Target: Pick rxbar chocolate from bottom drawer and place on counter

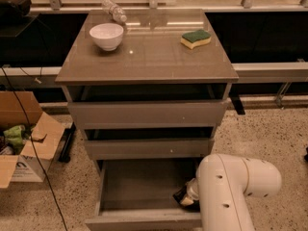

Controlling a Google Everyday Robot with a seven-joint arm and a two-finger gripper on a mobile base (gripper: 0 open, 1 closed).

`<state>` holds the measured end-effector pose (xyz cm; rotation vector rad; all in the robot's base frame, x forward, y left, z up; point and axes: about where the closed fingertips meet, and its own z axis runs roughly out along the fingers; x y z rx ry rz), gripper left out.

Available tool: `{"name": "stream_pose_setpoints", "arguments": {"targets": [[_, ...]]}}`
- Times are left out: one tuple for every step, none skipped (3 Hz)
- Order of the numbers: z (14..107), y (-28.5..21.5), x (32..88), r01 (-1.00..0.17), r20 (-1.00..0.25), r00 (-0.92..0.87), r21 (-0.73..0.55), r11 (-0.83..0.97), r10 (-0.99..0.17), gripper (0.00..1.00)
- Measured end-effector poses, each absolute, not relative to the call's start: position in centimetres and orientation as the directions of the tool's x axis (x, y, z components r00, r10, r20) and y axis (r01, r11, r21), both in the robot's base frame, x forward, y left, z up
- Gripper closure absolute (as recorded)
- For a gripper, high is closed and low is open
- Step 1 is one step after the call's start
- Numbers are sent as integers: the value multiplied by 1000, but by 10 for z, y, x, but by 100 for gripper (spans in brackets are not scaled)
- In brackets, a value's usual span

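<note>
The bottom drawer (139, 186) is pulled open and shows its grey inner floor. My white arm (231, 186) reaches down into its right side. My gripper (185, 196) is low in the drawer's right front corner, its pale fingers seen beside the arm. The rxbar chocolate is visible as a dark shape between my gripper's fingers. The glossy grey-brown counter (149, 57) tops the cabinet.
On the counter stand a white bowl (106, 35), a green-and-yellow sponge (196, 38) and a lying plastic bottle (114, 9). The two upper drawers (147, 114) are slightly open. An open cardboard box (21, 138) and a black cable (29, 143) are on the floor at left.
</note>
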<state>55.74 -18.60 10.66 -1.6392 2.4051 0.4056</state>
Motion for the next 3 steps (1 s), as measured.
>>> {"name": "stream_pose_setpoints", "arguments": {"targets": [[113,-186,557,-931,-317,-364,111,346,-876,89],[128,-177,566,-927,-340,-369,66,369,-865,100],[172,-160,582,-914,-395,-370,-9,406,-841,100]]}}
